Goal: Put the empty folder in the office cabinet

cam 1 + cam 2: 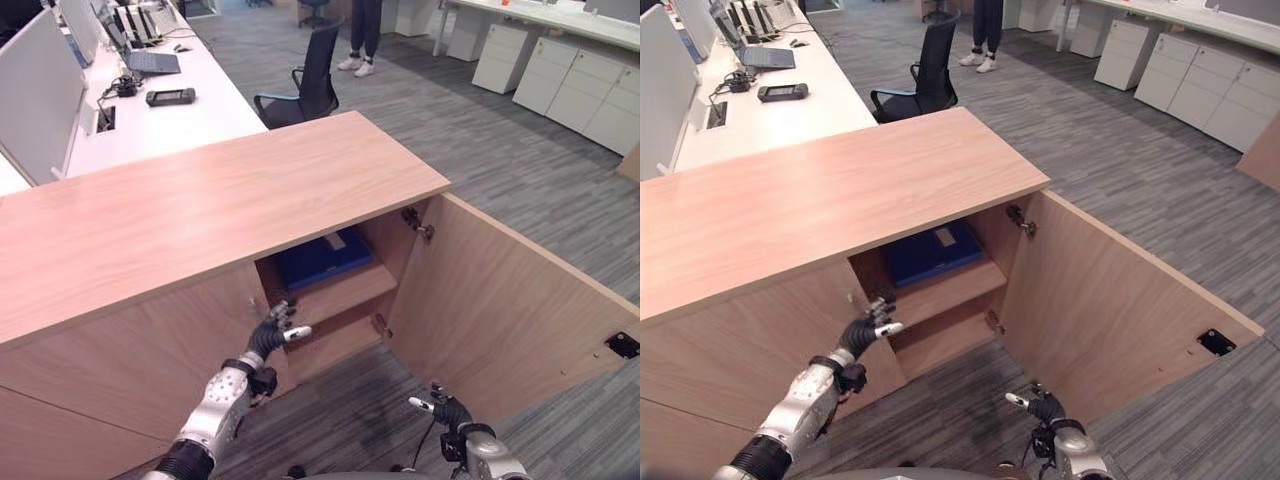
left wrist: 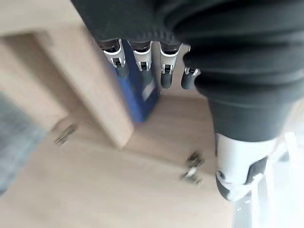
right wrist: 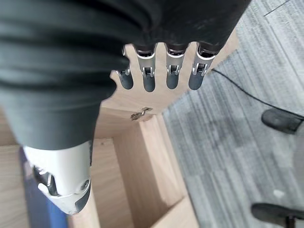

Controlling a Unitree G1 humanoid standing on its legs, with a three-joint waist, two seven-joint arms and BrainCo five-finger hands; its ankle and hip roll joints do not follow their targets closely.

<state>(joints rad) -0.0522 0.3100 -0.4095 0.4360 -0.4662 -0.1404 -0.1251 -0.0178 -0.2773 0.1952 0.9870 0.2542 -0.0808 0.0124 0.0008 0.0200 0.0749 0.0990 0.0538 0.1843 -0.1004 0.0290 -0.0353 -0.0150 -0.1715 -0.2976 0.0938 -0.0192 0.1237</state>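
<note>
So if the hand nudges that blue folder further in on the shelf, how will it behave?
The folder lies flat on the upper shelf, so it should slide rather than tip. It looks thin and probably light, so a gentle push should do. Its smooth cover may skid easily on the wood. The left hand hangs open nearby.

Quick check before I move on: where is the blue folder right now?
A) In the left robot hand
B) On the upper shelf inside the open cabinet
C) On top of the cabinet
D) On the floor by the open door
B: the blue folder lies flat on the upper shelf inside the cabinet, whose door stands open; the left robot hand hangs empty just in front of the opening.
</note>
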